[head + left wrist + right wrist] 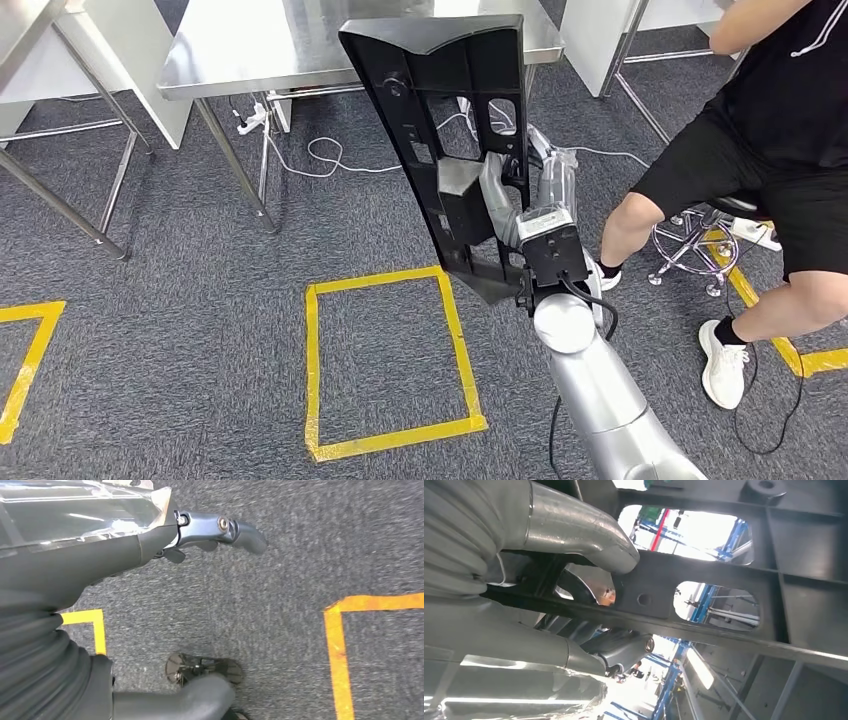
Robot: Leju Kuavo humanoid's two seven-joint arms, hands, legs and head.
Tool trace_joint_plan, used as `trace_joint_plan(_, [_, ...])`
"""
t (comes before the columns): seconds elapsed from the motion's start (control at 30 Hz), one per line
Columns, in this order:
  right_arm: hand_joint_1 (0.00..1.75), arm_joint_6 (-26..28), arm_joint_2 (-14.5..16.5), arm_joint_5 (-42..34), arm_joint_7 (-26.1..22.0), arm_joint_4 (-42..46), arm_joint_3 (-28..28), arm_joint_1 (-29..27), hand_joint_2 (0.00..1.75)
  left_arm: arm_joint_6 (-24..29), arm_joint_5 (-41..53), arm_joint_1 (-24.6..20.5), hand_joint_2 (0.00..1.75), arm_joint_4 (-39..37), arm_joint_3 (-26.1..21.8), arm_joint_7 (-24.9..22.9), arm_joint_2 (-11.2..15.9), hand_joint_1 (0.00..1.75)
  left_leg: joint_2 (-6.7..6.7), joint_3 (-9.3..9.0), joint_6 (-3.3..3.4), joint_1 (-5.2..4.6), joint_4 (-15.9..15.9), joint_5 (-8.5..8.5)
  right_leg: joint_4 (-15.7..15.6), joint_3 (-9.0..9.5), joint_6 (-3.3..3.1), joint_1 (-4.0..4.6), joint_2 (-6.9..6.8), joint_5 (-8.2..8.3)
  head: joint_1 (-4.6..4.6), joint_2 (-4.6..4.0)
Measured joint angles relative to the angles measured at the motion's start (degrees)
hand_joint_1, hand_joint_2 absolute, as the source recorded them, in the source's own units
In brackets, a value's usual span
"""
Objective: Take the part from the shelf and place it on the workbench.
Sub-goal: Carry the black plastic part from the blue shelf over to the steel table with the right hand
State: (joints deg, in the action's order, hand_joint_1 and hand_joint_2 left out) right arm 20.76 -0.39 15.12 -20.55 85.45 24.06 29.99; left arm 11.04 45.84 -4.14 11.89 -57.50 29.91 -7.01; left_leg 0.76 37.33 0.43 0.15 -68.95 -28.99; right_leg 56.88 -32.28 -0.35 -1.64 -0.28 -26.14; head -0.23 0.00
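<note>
From the head view I see my right hand (500,200) holding the part (450,140) upright before the worktop (250,60), the left wrist view shows my left hand (215,530) empty, fingers (240,532) apart, over carpet, and the right wrist view shows fingers (574,527) wrapped round a rib, so I'd carry it level and lower slowly.

Grey carpet floor (200,330) spreads under everything. On it, yellow tape outlines a rectangle (390,360) near the middle, with another taped corner (25,360) at the left and a strip (770,330) to the right. A steel tabletop (260,50) stands on thin metal legs (235,160) at the far side, its surface bare and shiny. White cables (330,155) trail across the carpet beneath it. A stool's chrome base (690,250) rests on the floor at right, beside a seated person's white shoes (722,365).
</note>
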Motion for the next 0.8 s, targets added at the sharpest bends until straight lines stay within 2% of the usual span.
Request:
trace_joint_plan(0.07, [1.75, 0.0, 0.1, -0.1, 0.1, 0.0, 0.0, 0.0, 1.75, 0.0, 0.0, 0.0, 1.75, 0.0, 0.0, -0.1, 0.0, 0.0, -0.26, 4.45, -0.62, 0.38, -4.6, -3.01, 0.0, 1.2, -0.14, 0.0, 0.07, -1.11, -0.07, 0.0])
trace_joint_plan(0.1, [1.75, 0.0, 0.1, -0.1, 0.1, 0.0, 0.0, 0.0, 1.75, 0.0, 0.0, 0.0, 1.75, 0.0, 0.0, -0.2, 0.0, 0.0, -0.4, 5.71, -0.77, 0.52, -4.7, -3.79, 0.0, 1.96, -0.07, -0.01, 0.1, -1.74, -0.09, 0.0])
trace_joint_plan(0.13, [1.75, 0.0, 0.1, -0.1, 0.2, 0.0, 0.0, -0.1, 1.75, 0.0, 0.0, 0.1, 1.75, 0.0, 0.0, -0.2, 0.0, 0.0, -0.51, 6.14, -0.83, 0.65, -3.2, -3.3, 0.0, 2.85, 0.04, -0.02, 0.13, -2.44, -0.1, 0.0])
trace_joint_plan(0.17, [1.75, 0.1, 0.2, -0.1, 0.2, 0.0, 0.0, -0.1, 1.75, 0.1, 0.0, 0.1, 1.75, 0.0, 0.0, -0.2, 0.0, 0.0, -0.6, 5.81, -0.74, 0.72, -0.3, -1.32, -0.1, 3.79, 0.18, -0.03, 0.13, -3.17, -0.11, 0.0])
trace_joint_plan(0.23, [1.75, 0.3, 0.4, 0.1, 0.3, -0.1, 0.0, -0.1, 1.75, 0.3, 0.0, 0.2, 1.75, 0.0, 0.0, -0.2, 0.0, 0.0, -0.87, 4.38, -0.14, 0.62, 7.0, 5.24, -0.1, 5.21, 0.61, 0.12, 0.2, -4.61, -0.25, 0.0])
trace_joint_plan(0.27, [1.75, 0.5, 0.5, 0.2, 0.4, -0.1, 0.0, -0.1, 1.75, 0.4, 0.0, 0.2, 1.75, 0.0, 0.0, -0.3, 0.0, 0.0, -0.98, 3.83, 0.22, 0.48, 9.4, 7.52, -0.3, 5.69, 0.91, 0.28, 0.23, -5.32, -0.28, 0.0])
trace_joint_plan(0.3, [1.75, 0.6, 0.6, 0.3, 0.4, -0.1, 0.0, -0.1, 1.75, 0.4, 0.0, 0.3, 1.75, 0.0, 0.0, -0.3, 0.0, 0.0, -1.01, 3.33, 0.62, 0.32, 10.8, 8.65, -0.4, 6.41, 1.3, 0.48, 0.29, -5.74, -0.32, 0.0])
trace_joint_plan(0.37, [1.75, 0.8, 0.7, 0.3, 0.6, -0.1, -0.1, 0.0, 1.75, 0.5, 0.0, 0.2, 1.75, 0.0, 0.0, -0.3, -0.1, 0.0, -0.81, 2.07, 1.38, 0.11, 11.5, 7.99, -0.2, 7.54, 2.23, 0.9, 0.28, -5.92, -0.25, 0.0])
trace_joint_plan(0.4, [1.75, 0.8, 0.8, 0.4, 0.6, -0.1, -0.1, 0.1, 1.75, 0.5, 0.0, 0.1, 1.75, 0.0, 0.0, -0.3, -0.1, 0.0, -0.66, 1.16, 1.82, 0.06, 11.7, 7.68, 0.8, 7.62, 2.64, 0.95, 0.28, -5.66, -0.22, -0.01])
trace_joint_plan(0.43, [1.75, 0.8, 0.8, 0.4, 0.6, -0.1, -0.1, 0.2, 1.75, 0.5, 0.0, 0.0, 1.75, 0.0, 0.0, -0.3, -0.1, 0.0, -0.54, 0.35, 2.28, 0.02, 11.9, 7.37, 2.9, 6.59, 2.86, 0.99, 0.27, -5.52, -0.21, -0.01])
trace_joint_plan(0.47, [1.75, 0.8, 0.8, 0.4, 0.6, -0.1, -0.1, 0.3, 1.75, 0.5, 0.0, -0.1, 1.75, 0.0, 0.0, -0.3, -0.1, 0.0, -0.36, -0.41, 2.68, -0.01, 12.0, 7.02, 6.1, 4.7, 2.74, 0.99, 0.26, -5.77, -0.2, -0.01])
trace_joint_plan(0.5, [1.75, 0.9, 0.8, 0.4, 0.6, -0.1, -0.2, 0.3, 1.75, 0.5, 0.0, -0.1, 1.75, 0.0, 0.0, -0.3, -0.1, 0.0, -0.28, -0.94, 3.01, -0.07, 12.0, 6.48, 9.9, 2.17, 2.35, 0.91, 0.28, -6.57, -0.18, -0.01])
trace_joint_plan(0.57, [1.75, 0.9, 0.7, 0.4, 0.7, -0.1, -0.3, 0.1, 1.75, 0.5, 0.0, -0.2, 1.75, 0.0, 0.0, -0.3, -0.1, 0.0, 0.08, -2.01, 3.35, -0.16, 12.0, 5.25, 16.0, -3.36, 1.23, 0.98, 0.29, -9.77, -0.11, 0.0])
trace_joint_plan(0.6, [1.75, 0.9, 0.7, 0.4, 0.7, -0.2, -0.4, 0.0, 1.75, 0.5, 0.0, -0.1, 1.75, 0.0, 0.0, -0.3, -0.2, 0.0, 0.28, -2.73, 3.38, -0.24, 12.0, 4.59, 16.8, -5.21, 0.98, 1.03, 0.3, -11.13, -0.05, 0.0])
trace_joint_plan(0.63, [1.75, 0.9, 0.7, 0.5, 0.7, -0.2, -0.4, 0.0, 1.75, 0.5, 0.0, -0.1, 1.75, 0.0, 0.0, -0.3, -0.2, 0.0, 0.5, -3.57, 3.38, -0.33, 12.0, 3.91, 15.8, -6.14, 1.16, 1.07, 0.29, -11.43, -0.02, 0.0])
trace_joint_plan(0.67, [1.75, 0.9, 0.6, 0.7, 0.7, -0.2, -0.4, -0.1, 1.75, 0.5, 0.0, 0.0, 1.75, 0.0, 0.0, -0.3, -0.2, 0.0, 0.68, -4.48, 3.35, -0.45, 12.0, 3.22, 13.1, -6.26, 1.69, 1.15, 0.3, -10.31, 0.0, 0.0])
trace_joint_plan(0.7, [1.75, 0.9, 0.6, 0.8, 0.8, -0.2, -0.5, -0.1, 1.75, 0.5, 0.0, 0.0, 1.75, 0.0, 0.0, -0.3, -0.3, 0.0, 0.82, -5.31, 3.28, -0.56, 12.0, 2.49, 9.3, -5.91, 2.44, 1.28, 0.29, -7.55, 0.02, 0.0])
trace_joint_plan(0.73, [1.75, 1.0, 0.6, 1.0, 0.8, -0.2, -0.5, -0.1, 1.75, 0.5, 0.0, 0.0, 1.75, 0.0, 0.0, -0.3, -0.3, 0.0, 0.96, -6.12, 3.17, -0.74, 12.0, 1.74, 5.7, -5.49, 3.08, 1.43, 0.29, -4.07, -0.02, 0.0])
trace_joint_plan(0.77, [1.75, 1.1, 0.6, 1.2, 0.9, -0.3, -0.6, -0.1, 1.75, 0.5, 0.0, 0.1, 1.75, -0.1, 0.0, -0.2, -0.4, 0.0, 1.07, -6.7, 2.95, -0.88, 11.9, 0.99, 2.9, -4.93, 3.15, 1.56, 0.27, -1.09, 0.02, 0.0])
trace_joint_plan(0.8, [1.75, 1.2, 0.5, 1.3, 1.0, -0.4, -0.6, -0.2, 1.75, 0.5, 0.0, 0.1, 1.75, -0.1, 0.0, -0.2, -0.4, 0.0, 1.15, -7.14, 2.68, -0.96, 11.9, 0.42, 1.2, -4.51, 2.77, 1.7, 0.29, 1.11, 0.03, 0.0])
